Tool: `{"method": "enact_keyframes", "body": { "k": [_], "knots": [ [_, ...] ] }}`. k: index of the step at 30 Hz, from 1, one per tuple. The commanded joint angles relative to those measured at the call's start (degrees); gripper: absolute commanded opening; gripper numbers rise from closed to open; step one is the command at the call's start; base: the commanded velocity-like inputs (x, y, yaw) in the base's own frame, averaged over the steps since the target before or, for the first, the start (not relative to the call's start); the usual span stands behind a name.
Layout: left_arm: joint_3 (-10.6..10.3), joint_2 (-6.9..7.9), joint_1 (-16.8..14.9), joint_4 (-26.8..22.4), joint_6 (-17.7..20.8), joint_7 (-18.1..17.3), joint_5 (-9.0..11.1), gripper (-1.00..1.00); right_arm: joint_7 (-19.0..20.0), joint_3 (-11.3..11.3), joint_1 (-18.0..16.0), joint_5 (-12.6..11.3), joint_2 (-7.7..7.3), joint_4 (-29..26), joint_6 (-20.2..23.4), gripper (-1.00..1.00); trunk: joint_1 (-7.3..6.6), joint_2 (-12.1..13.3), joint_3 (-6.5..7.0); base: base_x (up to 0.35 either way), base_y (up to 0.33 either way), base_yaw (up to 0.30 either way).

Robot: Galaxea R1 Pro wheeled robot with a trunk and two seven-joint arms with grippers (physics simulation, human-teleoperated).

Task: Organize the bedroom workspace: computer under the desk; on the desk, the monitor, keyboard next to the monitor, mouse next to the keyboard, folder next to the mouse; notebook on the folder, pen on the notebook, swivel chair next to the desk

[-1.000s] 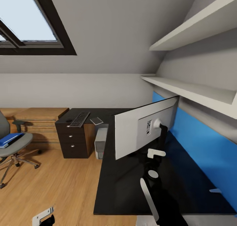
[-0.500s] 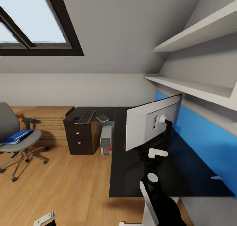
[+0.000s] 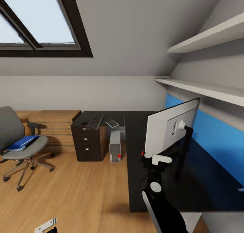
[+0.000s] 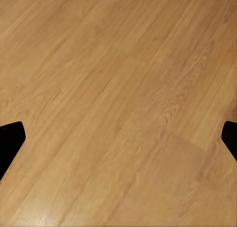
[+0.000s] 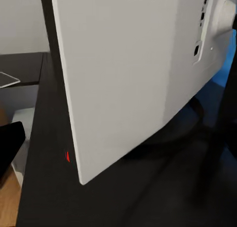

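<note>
The monitor (image 3: pixel 171 129) stands on the black desk (image 3: pixel 159 189) with its white back toward me. My right gripper (image 3: pixel 148 160) hangs open beside its lower corner, not touching; in the right wrist view the monitor's back (image 5: pixel 128 73) is close ahead. The keyboard (image 3: pixel 95 121) and a thin flat notebook (image 3: pixel 112 123) lie on the desk's far wing. Under it stands the computer (image 3: pixel 115 151). The blue folder (image 3: pixel 22 142) lies on the swivel chair (image 3: pixel 13 131) at the left. My left gripper (image 4: pixel 118 143) is open over bare floor. The mouse and pen are out of view.
A dark three-drawer unit (image 3: pixel 88 143) carries the desk's far end, with low wooden cabinets (image 3: pixel 54 123) beyond it. Two white shelves (image 3: pixel 206 87) jut out over the desk along the blue wall panel (image 3: pixel 217 141). Wooden floor (image 3: pixel 78 192) lies between chair and desk.
The camera has swung, so everything slides to the right in the picture and more of the chair shows. The monitor's lower corner now sits by my right gripper. Nothing in the room moved.
</note>
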Motion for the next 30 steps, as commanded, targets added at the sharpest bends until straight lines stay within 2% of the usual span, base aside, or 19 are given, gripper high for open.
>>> {"method": "enact_keyframes", "body": {
  "k": [1, 9, 17, 22, 30],
  "knots": [
    [-0.1, 0.02, 0.0, 0.1, -0.3, 0.1, 0.6, 1.0, -0.3, 0.1, 0.0, 0.3, 0.0, -0.1, 0.5, 1.0, 0.03, 0.0, -0.07, 0.245, 0.262, 0.0],
    [-0.1, 0.01, 0.0, 0.1, -0.3, 0.1, 0.6, 1.0, -0.3, 0.1, 0.1, 0.6, 0.0, 0.0, 0.0, 1.0, 0.03, 0.0, -0.07, 0.197, 0.203, 0.0],
    [0.0, -0.03, 0.0, 0.1, -0.4, 0.1, 0.6, 1.0, -0.4, 0.1, 0.2, 0.7, 0.0, -0.1, -0.7, 1.0, 0.03, 0.0, -0.07, 0.027, 0.014, 0.0],
    [-0.2, -0.05, 0.0, 0.1, -0.4, 0.1, 0.5, 1.0, -1.3, -0.1, 0.2, 0.7, 0.0, -0.1, -0.7, 1.0, 0.03, 0.0, -0.07, 0.192, 0.001, 0.0],
    [-4.2, -0.02, 0.0, 0.1, -0.5, 0.2, 0.7, 1.0, -4.4, -0.1, 0.2, 0.7, 0.0, -0.1, -0.8, 1.0, 0.03, 0.0, -0.07, 0.046, 0.0, 0.0]
  ]
}}
